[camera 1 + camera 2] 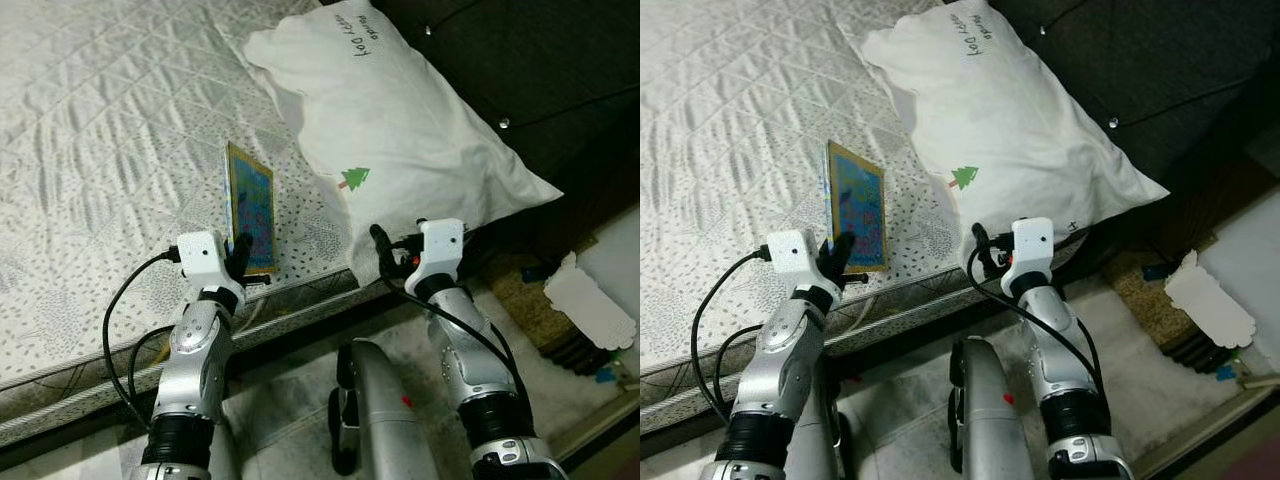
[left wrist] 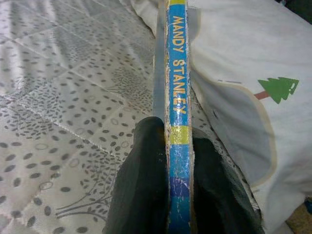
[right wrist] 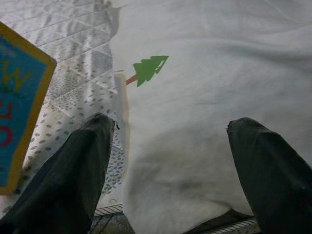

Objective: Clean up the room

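Note:
A thin picture book [image 1: 252, 205] with a blue cover and yellow border stands on its edge near the mattress [image 1: 100, 150] side. My left gripper [image 1: 240, 257] is shut on its lower end. In the left wrist view the blue spine [image 2: 177, 87] reading "MANDY STANLEY" runs between the two black fingers [image 2: 146, 165]. A white pillow [image 1: 400, 120] with a small green tree print lies to the book's right, its corner hanging over the bed edge. My right gripper [image 1: 385, 250] is open just in front of that pillow corner [image 3: 209, 73], holding nothing.
A dark padded headboard [image 1: 500, 60] rises behind the pillow. To the right, on the floor by the bed, sits a white scalloped object [image 1: 590, 300] with dark clutter [image 1: 530, 290] beside it. The bed's side rail [image 1: 300, 315] runs across just ahead of my arms.

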Tool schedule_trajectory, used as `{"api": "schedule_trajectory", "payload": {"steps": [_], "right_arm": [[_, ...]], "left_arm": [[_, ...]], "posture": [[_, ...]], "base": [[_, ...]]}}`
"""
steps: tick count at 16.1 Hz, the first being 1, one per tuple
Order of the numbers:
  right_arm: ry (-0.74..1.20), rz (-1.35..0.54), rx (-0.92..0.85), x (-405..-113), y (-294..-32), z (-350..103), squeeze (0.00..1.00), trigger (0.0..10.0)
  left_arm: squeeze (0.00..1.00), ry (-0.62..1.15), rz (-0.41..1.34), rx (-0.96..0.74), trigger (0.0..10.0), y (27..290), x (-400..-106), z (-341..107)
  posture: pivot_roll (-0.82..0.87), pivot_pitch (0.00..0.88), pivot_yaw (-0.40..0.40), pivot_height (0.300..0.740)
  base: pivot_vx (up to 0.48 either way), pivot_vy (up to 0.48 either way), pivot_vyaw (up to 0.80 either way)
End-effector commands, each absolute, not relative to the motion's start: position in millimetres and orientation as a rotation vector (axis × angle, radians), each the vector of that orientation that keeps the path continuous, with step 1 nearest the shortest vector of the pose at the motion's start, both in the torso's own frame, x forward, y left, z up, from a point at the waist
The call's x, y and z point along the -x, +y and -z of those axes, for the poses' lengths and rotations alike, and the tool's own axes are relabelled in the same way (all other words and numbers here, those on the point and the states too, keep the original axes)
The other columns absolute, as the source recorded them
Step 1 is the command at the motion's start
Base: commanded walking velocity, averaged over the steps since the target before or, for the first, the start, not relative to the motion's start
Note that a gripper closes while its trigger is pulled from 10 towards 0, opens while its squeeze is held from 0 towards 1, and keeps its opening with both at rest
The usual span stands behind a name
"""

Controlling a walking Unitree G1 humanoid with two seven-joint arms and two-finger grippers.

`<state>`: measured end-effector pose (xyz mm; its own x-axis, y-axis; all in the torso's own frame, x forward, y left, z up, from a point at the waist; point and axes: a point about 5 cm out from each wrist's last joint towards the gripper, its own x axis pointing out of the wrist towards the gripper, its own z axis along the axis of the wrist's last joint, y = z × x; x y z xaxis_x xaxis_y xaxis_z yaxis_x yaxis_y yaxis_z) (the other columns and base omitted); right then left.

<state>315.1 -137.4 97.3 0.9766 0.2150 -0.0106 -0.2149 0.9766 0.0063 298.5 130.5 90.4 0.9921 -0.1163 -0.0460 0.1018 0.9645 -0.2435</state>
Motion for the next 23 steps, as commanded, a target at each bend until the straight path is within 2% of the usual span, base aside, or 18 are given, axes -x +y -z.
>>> {"api": "schedule_trajectory", "payload": {"steps": [1,5,8,13,16,20,23], "right_arm": [[0.024,-0.210,-0.003,-314.2,-140.7,-95.0,0.00,10.0],[0.021,-0.221,0.010,-313.7,-139.4,-94.8,0.00,10.0],[0.012,-0.210,0.016,-312.7,-141.1,-96.0,0.00,10.0],[0.002,-0.217,0.041,-306.4,-146.7,-98.0,0.00,10.0],[0.004,-0.220,0.048,-304.3,-146.9,-98.1,0.00,10.0],[0.011,-0.218,0.047,-303.5,-146.7,-97.6,0.00,10.0],[0.012,-0.201,0.043,-303.0,-149.0,-98.1,0.00,10.0]], "left_arm": [[0.00,0.039,0.121,0.245,10.0,129.3,-300.3,-95.0],[0.00,0.059,0.150,0.316,10.0,123.1,-309.5,-94.5],[0.00,0.099,0.188,0.419,10.0,113.9,-319.4,-90.6],[0.00,0.152,0.184,0.807,10.0,93.1,-347.1,-97.4],[0.00,0.161,0.199,0.953,10.0,80.1,-352.4,-101.6],[0.00,0.173,0.188,1.060,10.0,79.5,-359.1,-103.4],[0.00,0.228,0.130,1.085,10.0,93.3,-358.1,-85.8]], "posture": [[0.01,0.213,-0.075,0.596],[0.00,0.203,-0.078,0.561],[-0.01,0.199,-0.082,0.556],[-0.05,0.201,-0.097,0.556],[-0.06,0.206,-0.102,0.556],[-0.07,0.211,-0.096,0.556],[-0.07,0.212,-0.093,0.556]], "base": [[0.000,0.000,0.00],[0.000,0.000,0.00],[0.000,0.000,0.00],[0.000,0.000,0.00],[0.000,0.000,0.00],[0.000,0.000,0.00],[0.000,0.000,0.00]]}}
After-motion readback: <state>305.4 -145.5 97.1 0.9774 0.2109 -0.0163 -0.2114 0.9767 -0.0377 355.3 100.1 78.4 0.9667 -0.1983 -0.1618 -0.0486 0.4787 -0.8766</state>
